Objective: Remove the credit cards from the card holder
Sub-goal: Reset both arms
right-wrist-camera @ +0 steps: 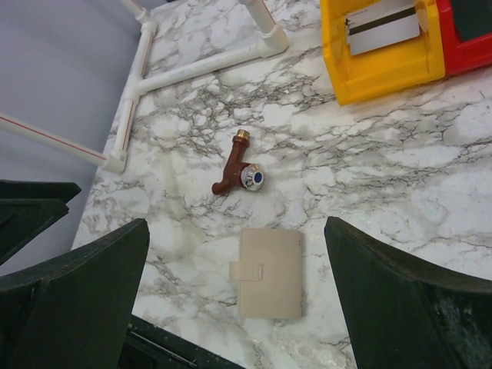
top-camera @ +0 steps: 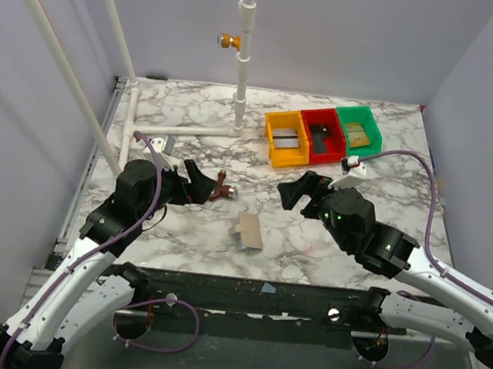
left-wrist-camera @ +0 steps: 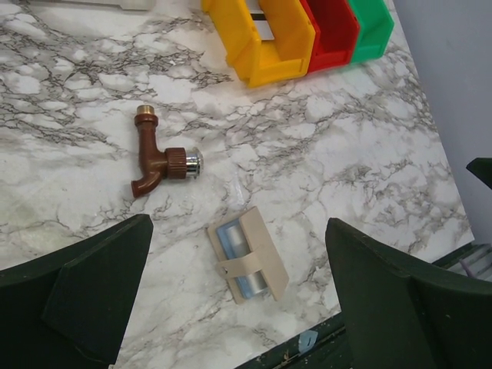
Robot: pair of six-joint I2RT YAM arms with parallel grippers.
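Note:
The card holder (top-camera: 247, 230) is a flat beige wallet with a snap strap, lying on the marble near the table's front edge, between the two arms. In the left wrist view the card holder (left-wrist-camera: 261, 254) shows grey-blue credit cards (left-wrist-camera: 231, 240) along its side under the strap. From the right wrist, the card holder (right-wrist-camera: 270, 273) shows only its closed beige cover. My left gripper (top-camera: 196, 182) (left-wrist-camera: 238, 223) hangs open above and left of it. My right gripper (top-camera: 297, 192) (right-wrist-camera: 235, 223) hangs open above and right of it. Neither touches it.
A brown tap (top-camera: 222, 187) (left-wrist-camera: 157, 161) (right-wrist-camera: 234, 165) lies just behind the holder. Yellow (top-camera: 287, 138), red (top-camera: 320, 135) and green (top-camera: 358, 130) bins stand at the back right. A white pipe frame (top-camera: 241, 69) rises at the back. A black rail (top-camera: 244, 292) runs along the front edge.

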